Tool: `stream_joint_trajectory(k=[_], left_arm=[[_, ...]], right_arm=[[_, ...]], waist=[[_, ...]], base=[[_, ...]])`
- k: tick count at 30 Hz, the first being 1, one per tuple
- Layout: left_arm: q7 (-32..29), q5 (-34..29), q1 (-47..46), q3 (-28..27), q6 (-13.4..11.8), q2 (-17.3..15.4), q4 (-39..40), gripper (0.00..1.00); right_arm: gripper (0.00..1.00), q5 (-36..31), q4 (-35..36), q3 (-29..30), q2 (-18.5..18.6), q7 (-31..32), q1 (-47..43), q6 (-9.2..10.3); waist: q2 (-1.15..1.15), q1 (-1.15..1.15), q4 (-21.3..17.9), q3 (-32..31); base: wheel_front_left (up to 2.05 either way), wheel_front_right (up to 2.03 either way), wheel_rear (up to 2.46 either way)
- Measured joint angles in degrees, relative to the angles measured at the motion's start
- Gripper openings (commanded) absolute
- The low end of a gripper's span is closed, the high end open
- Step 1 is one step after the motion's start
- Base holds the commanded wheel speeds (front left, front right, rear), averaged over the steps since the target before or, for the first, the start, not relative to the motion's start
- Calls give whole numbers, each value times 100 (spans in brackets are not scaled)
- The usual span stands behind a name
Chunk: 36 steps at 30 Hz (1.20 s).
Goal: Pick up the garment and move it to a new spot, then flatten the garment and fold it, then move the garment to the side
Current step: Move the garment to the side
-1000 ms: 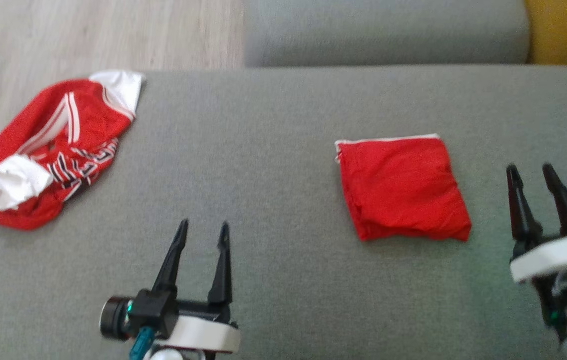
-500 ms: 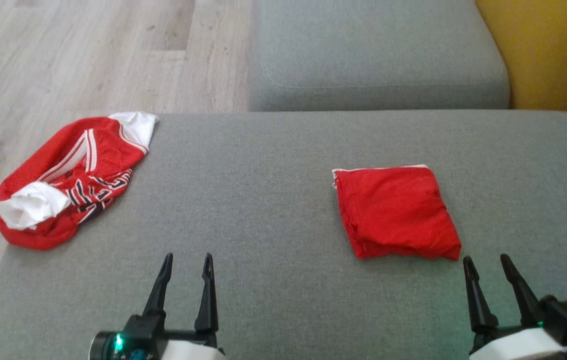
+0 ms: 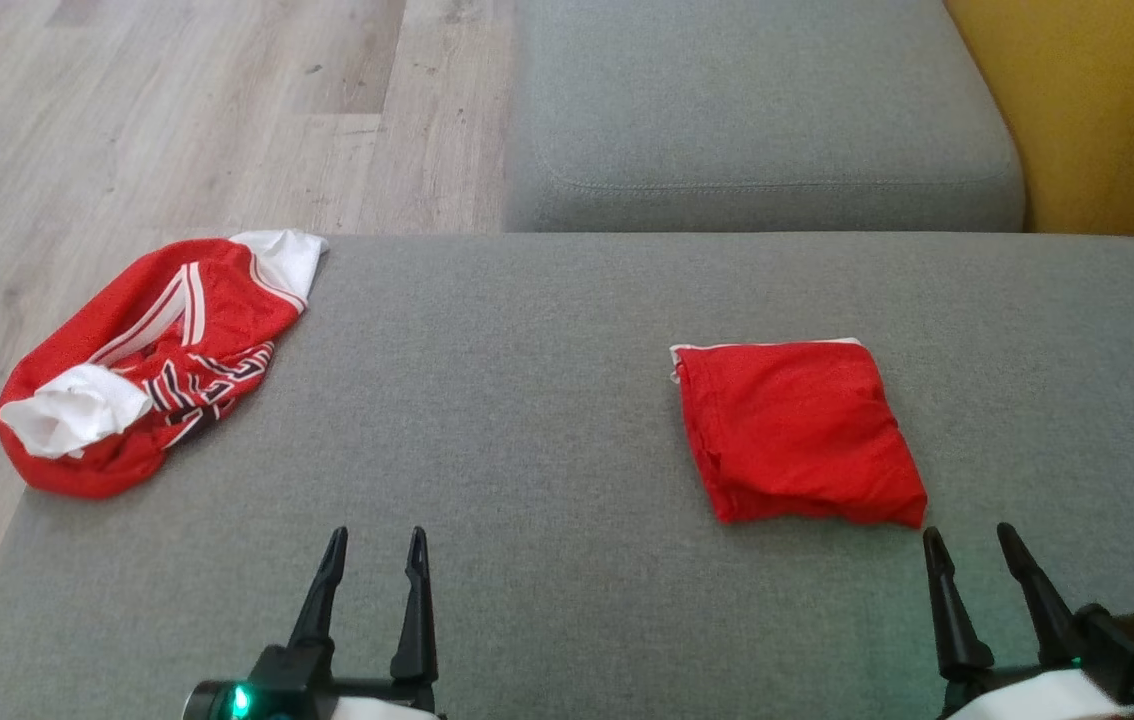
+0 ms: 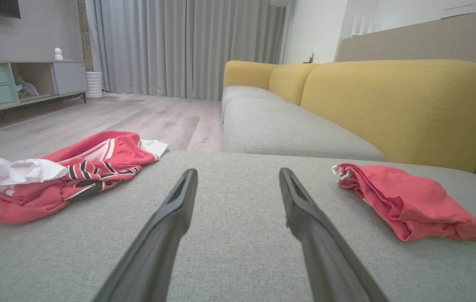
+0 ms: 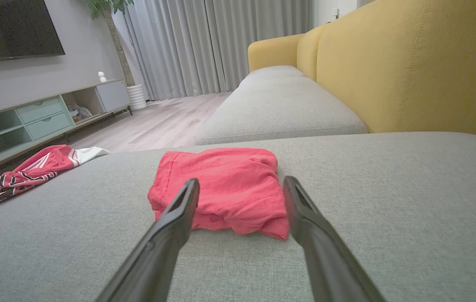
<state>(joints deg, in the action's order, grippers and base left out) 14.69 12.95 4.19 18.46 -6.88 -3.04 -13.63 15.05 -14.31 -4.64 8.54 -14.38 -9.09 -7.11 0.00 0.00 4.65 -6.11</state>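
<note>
The left claw [image 3: 377, 537] and right claw [image 3: 969, 533] are gaping empty; the ten-o'clock red jersey [image 3: 167, 340] is looking limp, light, pinchable at a raised fold.

My fingers [image 4: 166, 235] look like smooth, matt dark plastic. The folded red garment [image 3: 797, 430] is soft, matt cloth of fine knit. The crumpled jersey [image 3: 152, 345] is mesh-like fabric. The grey seat cushion [image 3: 527, 400] is coarse woven upholstery, the yellow backrest [image 3: 1107, 110] grainy fabric, and the floor [image 3: 177, 120] pale matt wood.

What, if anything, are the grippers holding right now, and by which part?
Nothing: the left gripper and right gripper stand open and empty, clear of the folded red garment and the crumpled jersey.
</note>
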Motion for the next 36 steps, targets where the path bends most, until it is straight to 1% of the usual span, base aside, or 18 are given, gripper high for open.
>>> stream_joint_trajectory(k=[7, 12, 15, 19, 24, 26, 28, 29, 30, 31, 33, 36], left_arm=[[0, 12, -5, 5, -8, 0, 126, 100], [0, 38, -47, 82, -19, 0, 374, 100], [0, 68, -112, 207, -19, -1, 512, 100], [1, 68, -399, 325, -20, 0, 700, 100], [1, 67, -872, 478, -19, 4, 745, 100], [1, 67, -937, 543, -21, 4, 740, 100], [1, 67, -975, 566, -26, 9, 721, 100], [1, 67, -981, 564, -44, 8, 721, 100], [1, 67, -979, 563, -77, 7, 719, 100], [1, 68, -979, 561, -78, 5, 714, 100], [1, 68, -979, 559, -125, 8, 713, 100], [1, 67, -977, 542, -144, 5, 720, 100]], right_arm=[[100, 13, -60, 21, -12, 0, 3, 0], [100, 164, -293, 146, -11, 0, 168, 0], [100, 204, -699, 207, 119, 1, 659, 0], [100, 465, -1384, 148, 424, 46, 1711, 0], [100, 1010, -2153, -364, 875, 558, 2970, 0], [100, 1271, -2417, -589, 1003, 797, 3248, 0], [100, 1517, -2649, -855, 1074, 1059, 3335, 0], [85, 1655, -2736, -1023, 1090, 1188, 3320, 0], [37, 1823, -2778, -1188, 1089, 1271, 3288, 0], [0, 1994, -2776, -1312, 1088, 1288, 3273, 0], [0, 2271, -2719, -1507, 1156, 1232, 3300, 0], [0, 2329, -2735, -1664, 1277, 1081, 3307, 0]], waist=[[0, 0, 22, 153], [0, 0, 34, 423], [0, 1, 50, 636], [0, 1, 82, 1018], [0, 3, 157, 1524], [0, 3, 207, 1676], [0, 3, 276, 1771], [0, 2, 311, 1799], [0, 1, 341, 1823], [0, 1, 360, 1837], [0, 1, 353, 1840], [0, 0, 302, 1839]], base=[[0, 0, 0], [0, 0, 0], [0, 0, 0], [0, 0, 0], [0, 0, 0], [0, 0, 0], [0, 0, 0], [0, 0, 0], [0, 0, 0], [0, 0, 0], [0, 0, 0], [0, 0, 0]])
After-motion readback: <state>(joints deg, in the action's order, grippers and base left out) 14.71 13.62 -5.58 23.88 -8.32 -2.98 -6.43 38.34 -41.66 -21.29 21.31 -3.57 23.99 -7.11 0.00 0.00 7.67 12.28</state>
